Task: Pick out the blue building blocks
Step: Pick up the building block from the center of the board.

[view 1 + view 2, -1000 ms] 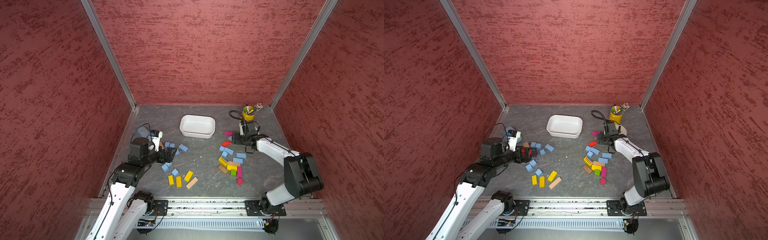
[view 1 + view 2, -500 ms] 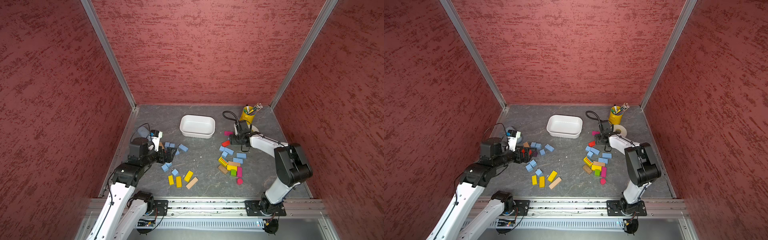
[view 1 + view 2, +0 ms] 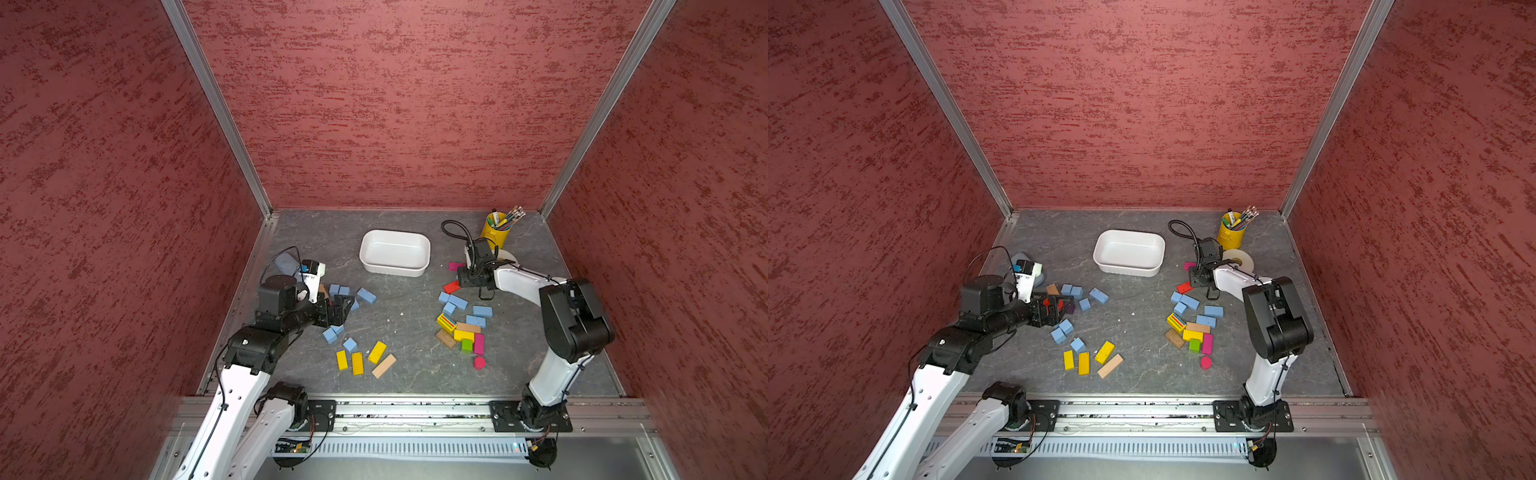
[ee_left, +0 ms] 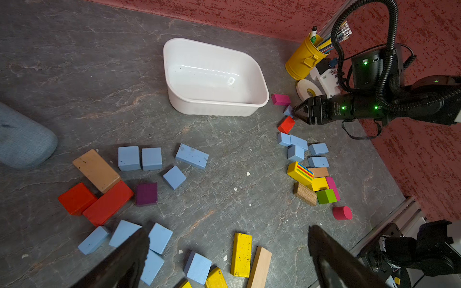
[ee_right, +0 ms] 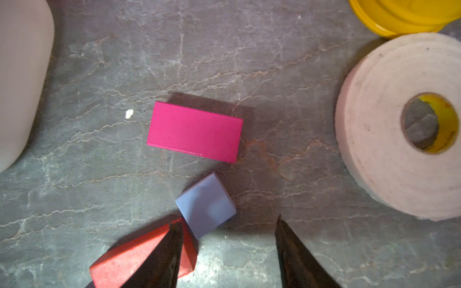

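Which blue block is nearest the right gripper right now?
The small blue cube between the magenta brick and the red block, just ahead of the right gripper; all other blue blocks lie farther off.

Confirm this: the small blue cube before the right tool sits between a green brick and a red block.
Wrong colour: the right wrist view shows a magenta brick, not a green one. The small blue cube before the right tool sits between that magenta brick and the red block.
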Motion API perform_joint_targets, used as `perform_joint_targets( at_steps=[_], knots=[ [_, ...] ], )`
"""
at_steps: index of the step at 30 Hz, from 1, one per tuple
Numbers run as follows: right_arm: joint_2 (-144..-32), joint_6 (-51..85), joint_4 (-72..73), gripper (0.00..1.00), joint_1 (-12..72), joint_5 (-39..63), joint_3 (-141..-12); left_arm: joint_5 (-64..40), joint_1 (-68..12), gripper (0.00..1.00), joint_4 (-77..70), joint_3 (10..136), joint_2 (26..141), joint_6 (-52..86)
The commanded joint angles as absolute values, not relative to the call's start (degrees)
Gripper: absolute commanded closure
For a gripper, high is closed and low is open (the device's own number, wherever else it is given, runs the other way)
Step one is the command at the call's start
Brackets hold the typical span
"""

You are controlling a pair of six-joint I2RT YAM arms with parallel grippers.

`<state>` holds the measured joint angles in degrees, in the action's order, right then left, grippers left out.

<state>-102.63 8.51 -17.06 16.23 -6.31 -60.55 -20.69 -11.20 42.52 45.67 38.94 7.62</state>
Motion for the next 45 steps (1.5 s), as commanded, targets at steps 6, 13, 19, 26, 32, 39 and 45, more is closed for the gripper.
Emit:
perform_joint_targets(
  at_steps=[6, 13, 19, 26, 32, 39, 45],
  knots=[
    [-104.7, 8.3, -17.1, 0.45, 17.0, -7.7, -62.7, -21.1, -10.9, 0.0, 42.8, 46.2, 38.3, 6.8],
    [-105.9, 8.1, -16.7, 0.5, 17.1, -7.8, -63.4, -20.9, -10.9, 0.01, 42.9, 46.2, 38.1, 6.8],
    [-107.3, 7.9, -16.8, 0.53, 17.3, -7.2, -64.7, -20.9, -10.9, 0.0, 42.9, 46.2, 38.1, 6.8],
    [-108.1, 7.6, -17.2, 0.59, 17.4, -7.6, -65.8, -20.8, -10.9, 0.0, 42.9, 46.2, 38.1, 6.8],
    [-108.7, 7.5, -17.3, 0.66, 17.6, -7.4, -66.1, -20.8, -10.9, 0.01, 42.9, 46.2, 38.1, 6.8],
    [-108.8, 7.9, -17.5, 0.72, 17.8, -7.7, -66.1, -20.8, -10.9, 0.0, 43.0, 46.2, 38.1, 6.8],
    [-107.0, 8.8, -16.9, 0.79, 18.0, -8.1, -65.8, -20.7, -10.9, 0.01, 43.0, 46.2, 38.1, 6.8]
  ],
)
